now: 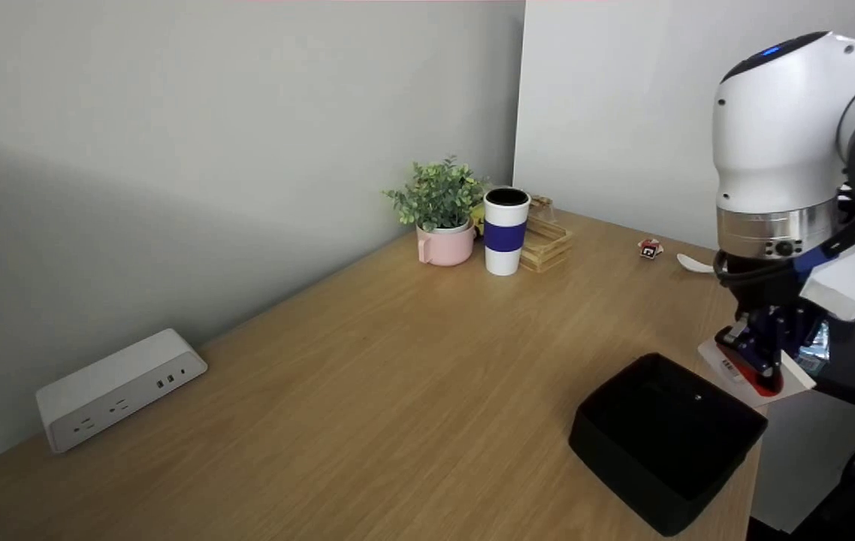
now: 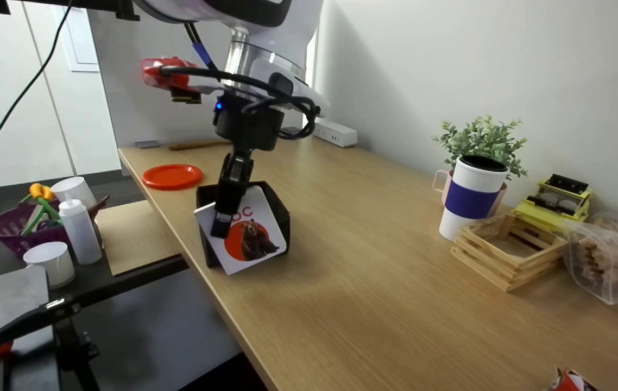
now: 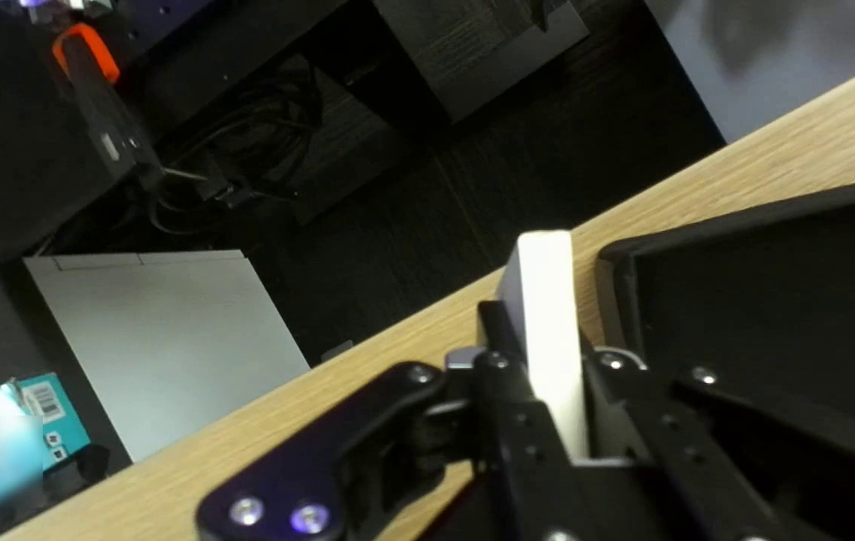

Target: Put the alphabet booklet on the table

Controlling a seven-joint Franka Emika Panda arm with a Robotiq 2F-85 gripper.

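The hand (image 3: 544,338) is pinching the alphabet booklet (image 2: 252,231) across its covers, holding it tilted just beside the black box (image 1: 623,473), near the edge of the worktop (image 1: 367,406). Because only a narrow strip of wood is running between box and edge, letting go here could be tipping the booklet over the side, while lowering it at this slant might be catching a corner on the box's rim and twisting it in the grip.

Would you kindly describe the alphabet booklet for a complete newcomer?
At the edge of the light wood table, find the black box. Nearby, the claw holds the alphabet booklet. Unlike the box, it is thin and white, with a bear on a red-orange circle.
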